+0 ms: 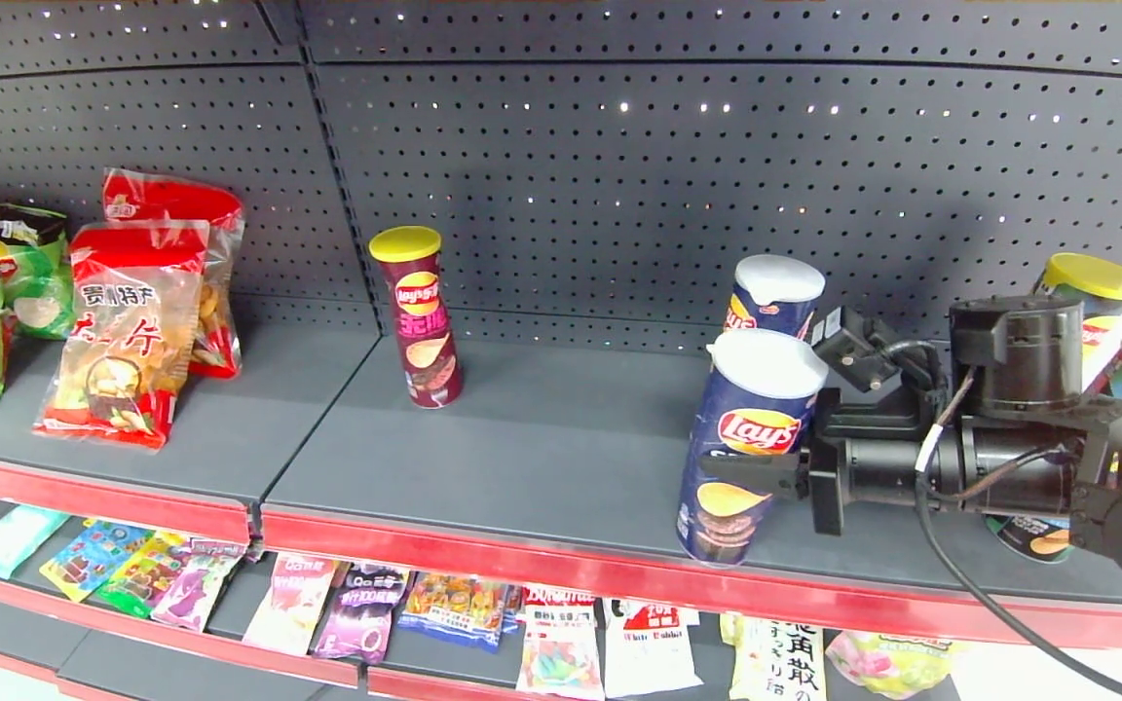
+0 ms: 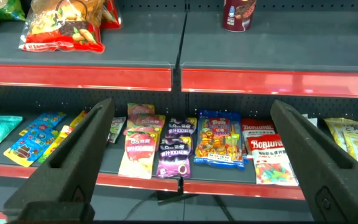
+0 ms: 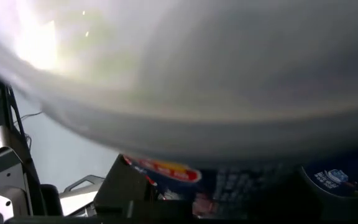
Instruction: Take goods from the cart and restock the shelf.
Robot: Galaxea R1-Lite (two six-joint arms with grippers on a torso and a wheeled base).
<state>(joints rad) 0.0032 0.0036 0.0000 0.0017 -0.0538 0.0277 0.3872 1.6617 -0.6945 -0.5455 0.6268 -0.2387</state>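
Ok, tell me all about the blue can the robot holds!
A tall dark blue tube with a white lid, a red-and-yellow logo and chips pictured low down. It looks like cardboard. It leans slightly near the shelf's front edge, the right gripper shut around its middle. Another blue can stands just behind.

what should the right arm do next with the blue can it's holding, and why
Probably stand the blue can upright and nudge it a little deeper before letting go. The right gripper is clamped on its side, the can leans, and its base sits close to the red front edge of the shelf, just in front of a second blue can.
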